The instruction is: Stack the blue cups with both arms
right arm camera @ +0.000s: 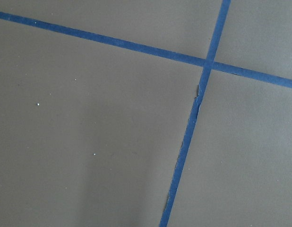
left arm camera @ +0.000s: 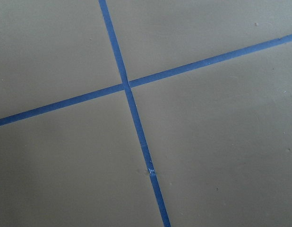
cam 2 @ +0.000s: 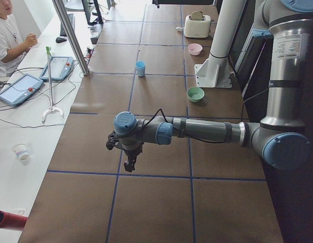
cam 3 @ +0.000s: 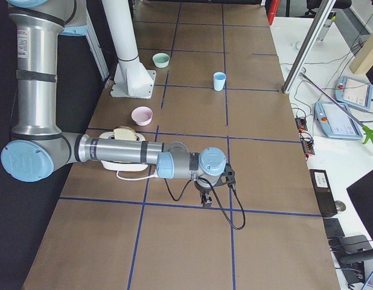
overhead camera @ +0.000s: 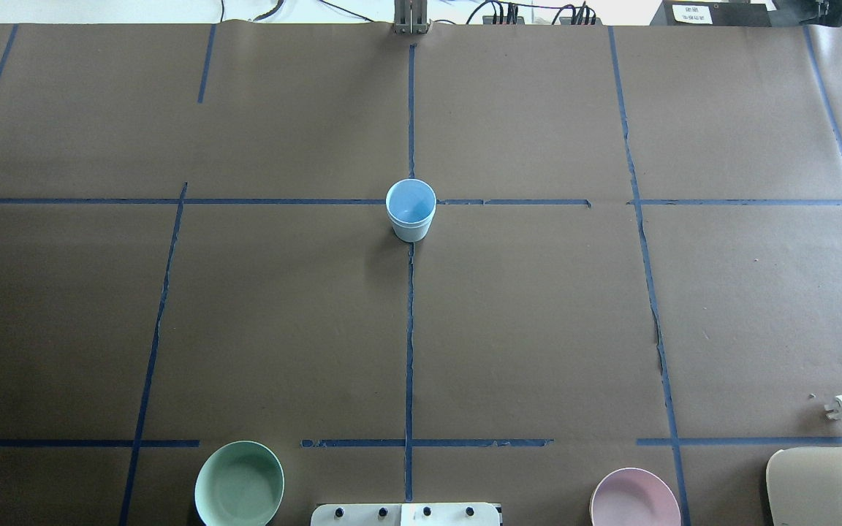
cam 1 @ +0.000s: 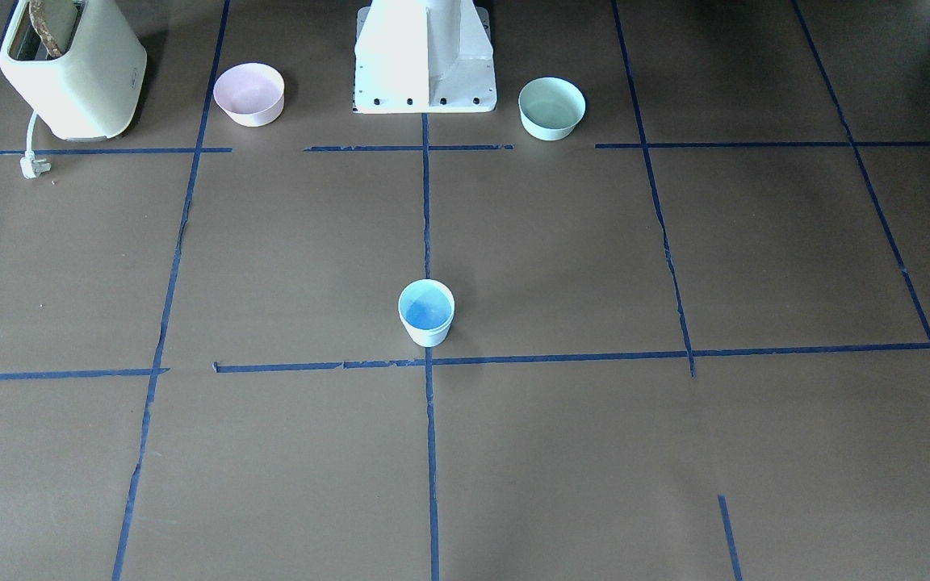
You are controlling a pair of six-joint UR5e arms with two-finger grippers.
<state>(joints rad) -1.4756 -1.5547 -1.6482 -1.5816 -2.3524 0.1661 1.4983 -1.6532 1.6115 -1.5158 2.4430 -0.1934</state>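
A pale blue cup (cam 1: 426,311) stands upright at the table's middle on a blue tape crossing; it also shows in the overhead view (overhead camera: 411,212). A second rim line just under its top edge looks like one cup nested in another; no separate second blue cup is in view. The left gripper (cam 2: 129,164) hangs over bare paper far from the cup, toward the table's left end. The right gripper (cam 3: 205,200) hangs over the opposite end. I cannot tell whether either is open or shut. Both wrist views show only brown paper and tape.
A pink bowl (cam 1: 249,94) and a mint-green bowl (cam 1: 551,107) flank the white pedestal (cam 1: 425,56) on the robot's side. A cream toaster (cam 1: 73,68) with a loose plug (cam 1: 31,165) stands beyond the pink bowl.
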